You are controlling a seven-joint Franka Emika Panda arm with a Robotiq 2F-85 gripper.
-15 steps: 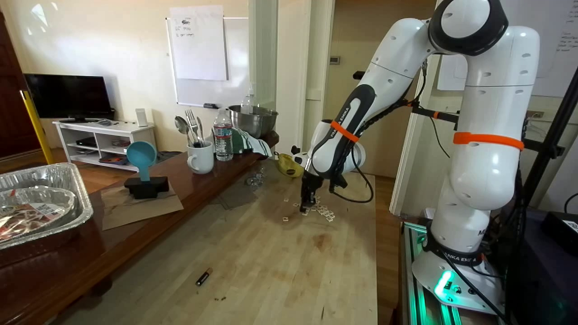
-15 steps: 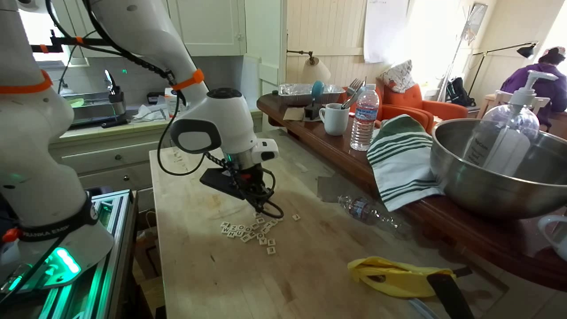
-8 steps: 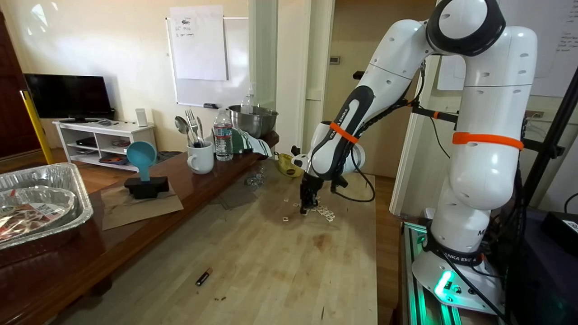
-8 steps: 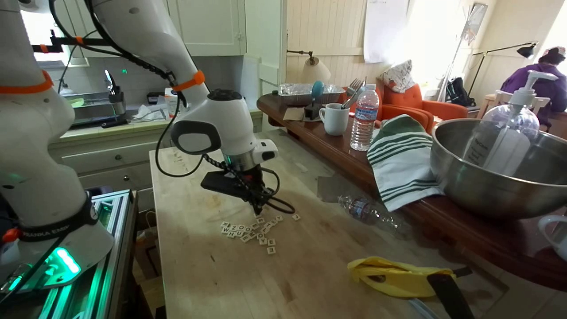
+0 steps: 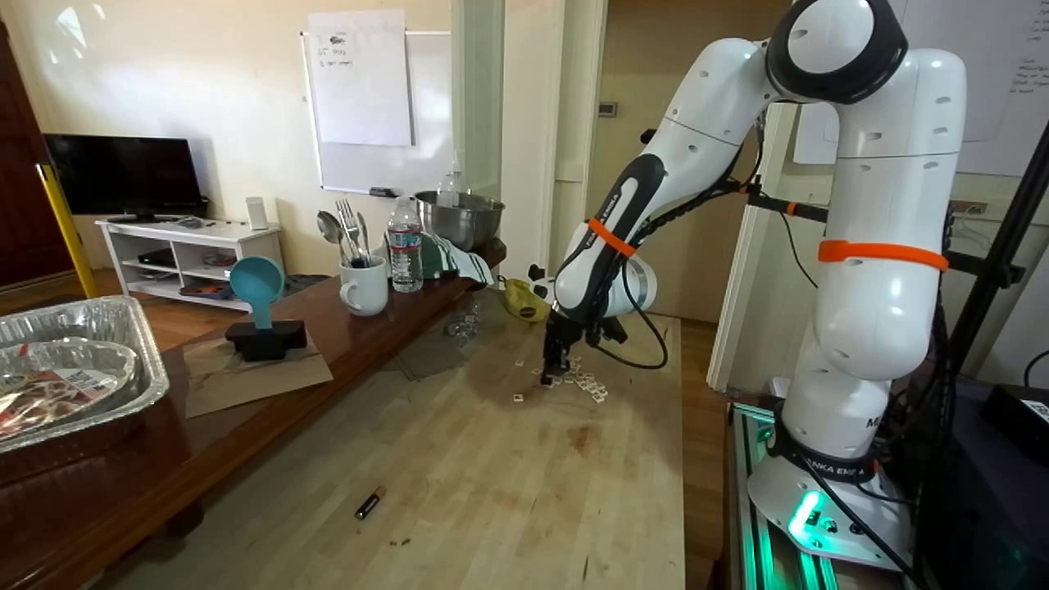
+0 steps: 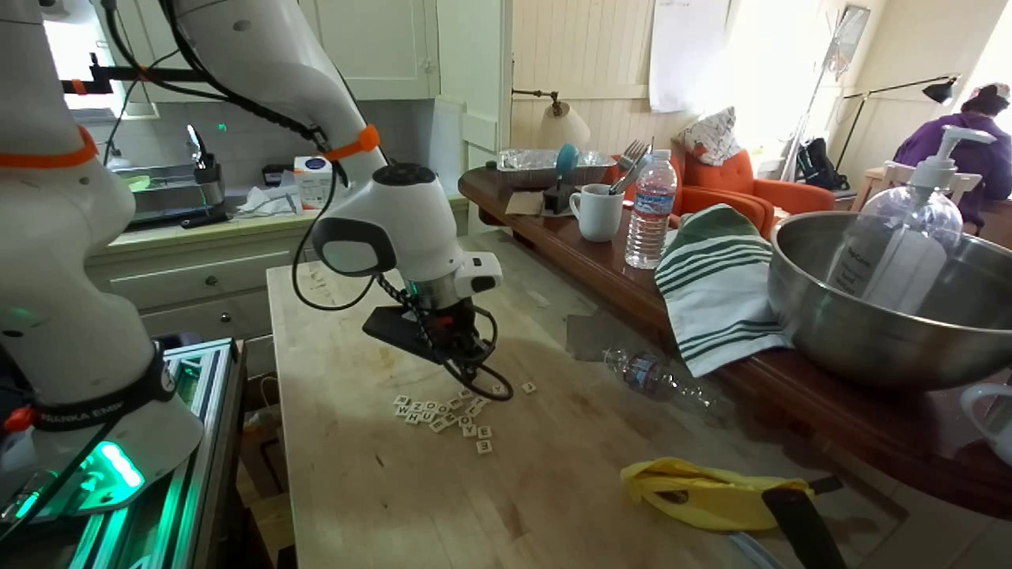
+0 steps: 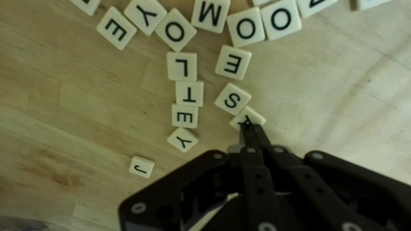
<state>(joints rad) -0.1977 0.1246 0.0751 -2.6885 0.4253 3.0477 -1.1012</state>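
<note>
Narrowly set: end effector (image 7: 251, 126) at the A tile (image 7: 247, 116)

Its fingers (image 7: 248, 138) lie together, and in the wrist view their tips overlap that tile; I cannot tell whether they touch it. The letter tiles (image 6: 466, 420) sit nearer the robot-side edge of the worktop (image 5: 524, 483) than the edge along the brown counter (image 5: 377, 332), with a strip of room there. A battery (image 5: 370, 502), well apart, shows in an exterior view alone. The wrist view makes a J tile (image 7: 141, 166) readable. In both exterior views, a yellow bag (image 6: 715, 494) lies near a corner by the counter.
</note>
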